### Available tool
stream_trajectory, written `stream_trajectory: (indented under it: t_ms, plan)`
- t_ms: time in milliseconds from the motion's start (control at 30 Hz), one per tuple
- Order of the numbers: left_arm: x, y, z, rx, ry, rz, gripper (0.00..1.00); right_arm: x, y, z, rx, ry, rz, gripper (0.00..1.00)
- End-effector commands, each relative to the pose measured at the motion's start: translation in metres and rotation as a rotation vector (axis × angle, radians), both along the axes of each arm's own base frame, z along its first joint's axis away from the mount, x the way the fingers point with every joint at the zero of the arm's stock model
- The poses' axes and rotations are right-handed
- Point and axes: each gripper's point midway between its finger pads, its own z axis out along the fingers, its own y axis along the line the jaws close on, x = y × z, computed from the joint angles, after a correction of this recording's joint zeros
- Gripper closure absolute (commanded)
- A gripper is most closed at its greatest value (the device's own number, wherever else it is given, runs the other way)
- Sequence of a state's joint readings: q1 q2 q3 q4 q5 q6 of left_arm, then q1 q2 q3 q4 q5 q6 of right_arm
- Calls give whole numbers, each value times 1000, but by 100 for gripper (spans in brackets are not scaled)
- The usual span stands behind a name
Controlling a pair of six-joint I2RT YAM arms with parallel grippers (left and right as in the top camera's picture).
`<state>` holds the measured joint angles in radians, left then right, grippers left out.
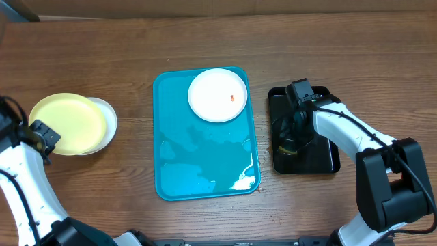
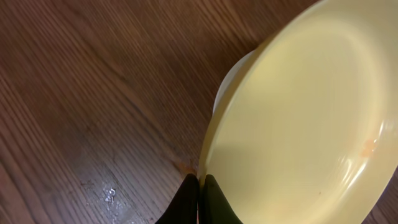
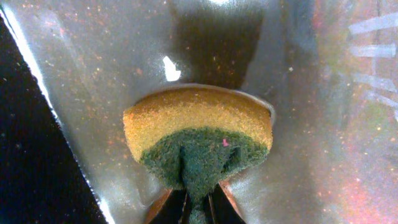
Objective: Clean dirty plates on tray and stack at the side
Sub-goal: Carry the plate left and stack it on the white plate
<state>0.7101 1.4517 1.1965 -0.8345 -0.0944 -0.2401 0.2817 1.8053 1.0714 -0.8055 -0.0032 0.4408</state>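
While pinching the rim of the yellow-green plate (image 1: pixel 67 123) with the left hand (image 2: pixel 200 190) clamped thin on it, holding that plate off-centre in the air above the lower white plate (image 1: pixel 109 117), left of the tray (image 1: pixel 205 157). Hiding all but a crescent of that lower plate. Lying with the tray's long axis far-to-near across the bench (image 1: pixel 102 48), carrying the smeared white plate (image 1: pixel 217 95) in its far right corner. Squeezing a sponge (image 3: pixel 198 140) in the right hand (image 3: pixel 198 202) over the black tray (image 1: pixel 321 160), fingers mostly hidden and cut off.
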Motion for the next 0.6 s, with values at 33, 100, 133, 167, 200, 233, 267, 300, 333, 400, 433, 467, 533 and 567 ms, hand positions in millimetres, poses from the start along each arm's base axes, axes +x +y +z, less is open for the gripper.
stream_trajectory:
  t_ms: [33,100,133,167,200,233,267,300,333,400,433,467,533,567]
  plan:
    - [7,-9,-28,-80,-49,-13,96,-12,-4,-6,-11,37,-5,94]
    - [7,-11,-39,-90,-31,-15,96,-13,-4,-6,-12,38,-5,94]
    - [5,-11,-48,-98,-15,-11,96,-13,-4,-6,-12,40,-5,94]
    - [5,-10,-52,-102,-9,-11,96,-13,-4,-6,-12,41,-5,94]
    - [5,-10,-55,-101,-1,-16,94,-14,-4,-6,-13,42,-5,94]
    - [5,-8,-56,-94,3,-18,91,-14,-4,-6,-13,43,-5,94]
    - [7,-5,-55,-83,-2,-15,87,-15,-5,-6,-14,46,-5,94]
    - [9,-3,-54,-75,-12,-15,81,-15,-5,-6,-15,49,-4,94]
    - [12,-2,-50,-70,-26,-18,68,-16,-5,-6,-16,53,-4,94]
    - [20,-3,-42,-80,-59,-35,57,-18,-6,-6,-18,58,0,94]
    - [24,-5,-37,-90,-78,-47,54,-18,-6,-6,-18,60,-1,94]
    - [27,-7,-33,-102,-91,-56,50,-18,-6,-6,-19,60,-1,94]
    - [33,-12,-21,-132,-115,-77,45,-18,-6,-6,-18,60,-1,93]
    - [36,-16,-14,-151,-125,-90,43,-18,-6,-6,-18,58,-1,93]
